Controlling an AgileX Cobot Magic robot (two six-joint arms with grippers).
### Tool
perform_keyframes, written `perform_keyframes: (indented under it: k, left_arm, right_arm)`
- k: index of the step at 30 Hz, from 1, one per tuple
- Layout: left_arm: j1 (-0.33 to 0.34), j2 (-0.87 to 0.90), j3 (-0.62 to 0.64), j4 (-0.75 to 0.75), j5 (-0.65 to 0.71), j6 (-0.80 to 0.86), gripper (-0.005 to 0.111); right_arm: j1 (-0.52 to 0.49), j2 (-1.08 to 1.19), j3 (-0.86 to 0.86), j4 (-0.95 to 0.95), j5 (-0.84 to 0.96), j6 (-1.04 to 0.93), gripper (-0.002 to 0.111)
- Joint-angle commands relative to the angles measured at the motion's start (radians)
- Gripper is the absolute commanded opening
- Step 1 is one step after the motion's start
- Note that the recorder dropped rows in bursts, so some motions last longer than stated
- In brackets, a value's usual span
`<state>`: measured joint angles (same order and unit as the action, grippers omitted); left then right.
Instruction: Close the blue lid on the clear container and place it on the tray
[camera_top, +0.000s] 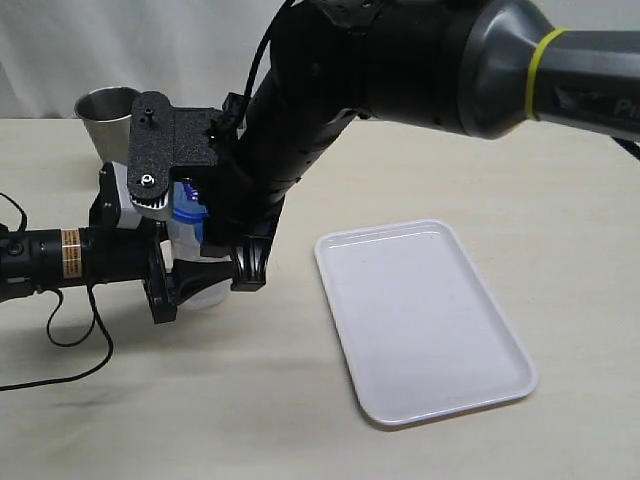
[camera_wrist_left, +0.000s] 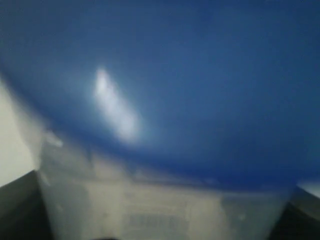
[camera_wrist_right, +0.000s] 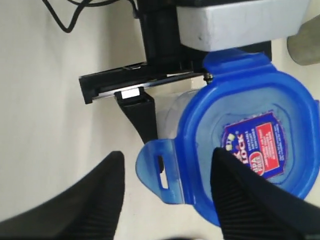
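Alignment of the right end effector (camera_wrist_right: 166, 161) over the blue lid (camera_wrist_right: 240, 125) governs the coming move. The clear container (camera_top: 205, 293) stands upright on the worktop (camera_top: 500, 150), long axis vertical, with the lid seated on its mouth. The right end effector points down that axis from above. Its jaws are about half open and hold nothing. One outward-projecting snap tab (camera_wrist_right: 157, 170) lies between them, and one finger overlaps the lid's edge. You cannot tell whether that finger touches the lid. The left end effector (camera_top: 200, 275) reaches in horizontally from the side and is clamped on the container wall below the lid, so treat it as the brace. The tab appears unlatched; expect to press it down against the container rim. The tray (camera_top: 425, 320) lies flat, well apart on the right-arm side, and the container is not yet on it. Note the steel cup (camera_top: 107, 112) behind the container.
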<state>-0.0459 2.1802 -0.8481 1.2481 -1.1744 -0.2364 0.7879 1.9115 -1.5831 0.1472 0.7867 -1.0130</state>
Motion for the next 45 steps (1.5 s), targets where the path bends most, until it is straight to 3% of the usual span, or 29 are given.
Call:
perform_keyframes:
  k: [1,20,25,37,41,45]
  left_arm:
    - [-0.001,-0.014,-0.003,-0.003,-0.047,0.000,0.000]
    - [-0.001,-0.014,-0.003,-0.006,-0.047,0.000,0.000]
    - [-0.001,-0.014,-0.003,-0.006,-0.047,0.000,0.000]
    - [-0.001,-0.014,-0.003,-0.004,-0.047,-0.003,0.000]
    - [-0.001,-0.014,-0.003,-0.004,-0.047,-0.003,0.000]
    - [-0.001,-0.014,-0.003,-0.004,-0.047,-0.003,0.000]
  right_arm:
    - [-0.005,0.029,-0.004,-0.018,-0.041,-0.026,0.043]
    - [-0.005,0.133,-0.004,-0.084,-0.073,-0.012,0.039]
    - [-0.005,0.133,0.007,-0.077,-0.068,-0.012,0.030]
    - [-0.005,0.133,0.100,-0.081,-0.221,-0.005,0.030]
    - [-0.005,0.133,0.100,-0.081,-0.250,0.003,0.019]
    - [-0.005,0.144,0.100,-0.085,-0.243,0.001,0.019]
